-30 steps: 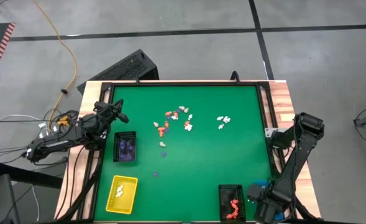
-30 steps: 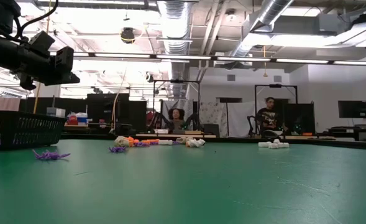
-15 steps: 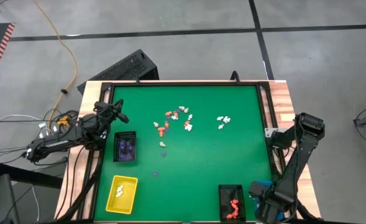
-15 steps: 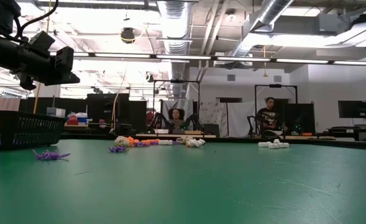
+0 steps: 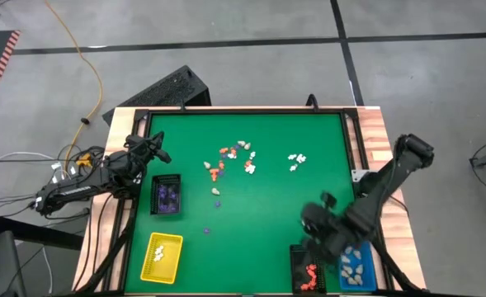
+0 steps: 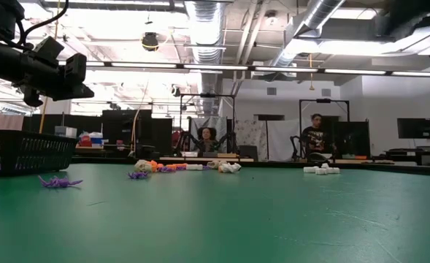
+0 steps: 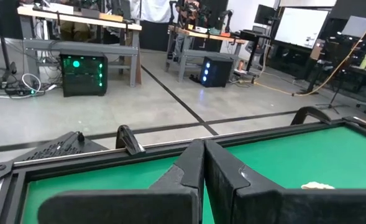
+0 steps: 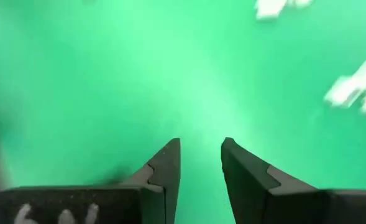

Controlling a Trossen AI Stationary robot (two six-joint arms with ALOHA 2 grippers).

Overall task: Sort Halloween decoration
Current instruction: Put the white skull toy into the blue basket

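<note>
Two arms in shot. Right end effector hung over the green tabletop just above the black tray, fingers parted, holding nothing. Left end effector sat closed at the tabletop's left edge. Halloween decoration lay scattered mid-tabletop, white cluster apart to its right.

white figurines motion-blurred, right pincer smeared
</note>
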